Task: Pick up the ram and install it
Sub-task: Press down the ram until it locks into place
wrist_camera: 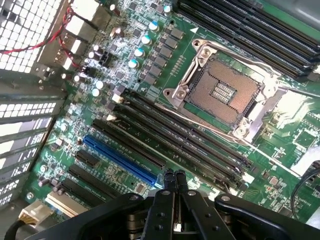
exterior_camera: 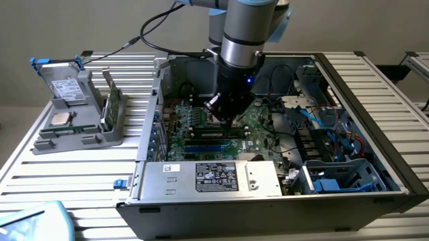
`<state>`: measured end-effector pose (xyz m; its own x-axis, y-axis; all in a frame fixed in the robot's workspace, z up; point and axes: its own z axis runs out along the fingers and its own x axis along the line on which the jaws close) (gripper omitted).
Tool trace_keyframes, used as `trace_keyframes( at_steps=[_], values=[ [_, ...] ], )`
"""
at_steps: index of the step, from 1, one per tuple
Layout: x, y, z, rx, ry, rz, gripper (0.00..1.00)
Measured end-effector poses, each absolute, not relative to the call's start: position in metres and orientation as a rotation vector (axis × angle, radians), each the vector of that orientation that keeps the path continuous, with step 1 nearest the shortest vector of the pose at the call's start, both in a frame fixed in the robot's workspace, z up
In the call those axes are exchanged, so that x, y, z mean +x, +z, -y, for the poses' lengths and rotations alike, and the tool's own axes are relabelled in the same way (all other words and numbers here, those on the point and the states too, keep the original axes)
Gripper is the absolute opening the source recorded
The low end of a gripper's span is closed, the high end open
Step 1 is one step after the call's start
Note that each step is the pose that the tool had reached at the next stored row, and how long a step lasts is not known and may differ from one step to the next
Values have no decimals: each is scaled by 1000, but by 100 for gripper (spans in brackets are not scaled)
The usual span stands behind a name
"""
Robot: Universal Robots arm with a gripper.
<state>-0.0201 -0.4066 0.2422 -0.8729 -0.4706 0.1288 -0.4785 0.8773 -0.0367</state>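
Green motherboard [wrist_camera: 125,65] fills the floor of the open computer case [exterior_camera: 395,165], and the gripper [wrist_camera: 174,181] hangs low over it with its fingers pressed together, holding nothing that shows. Its tips sit just above the near end of the dark memory slots [wrist_camera: 180,140], beside the blue expansion slot [wrist_camera: 120,160]. In the exterior view a ram stick [exterior_camera: 218,133] lies seated in a slot directly beneath the gripper [exterior_camera: 224,116], its long axis running toward the exterior view's left and right, along the slot. An open processor socket [wrist_camera: 222,95] lies just beyond the slots. Cables [exterior_camera: 322,125] and the power supply [exterior_camera: 214,176] crowd the case around it; a parts holder [exterior_camera: 80,120] stands well apart.
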Motion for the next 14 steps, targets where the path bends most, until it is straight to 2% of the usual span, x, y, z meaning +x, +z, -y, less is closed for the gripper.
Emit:
trace_keyframes(
  at_steps=[14],
  values=[
    [-20,239,407,396,81,2991,11]
  ],
)
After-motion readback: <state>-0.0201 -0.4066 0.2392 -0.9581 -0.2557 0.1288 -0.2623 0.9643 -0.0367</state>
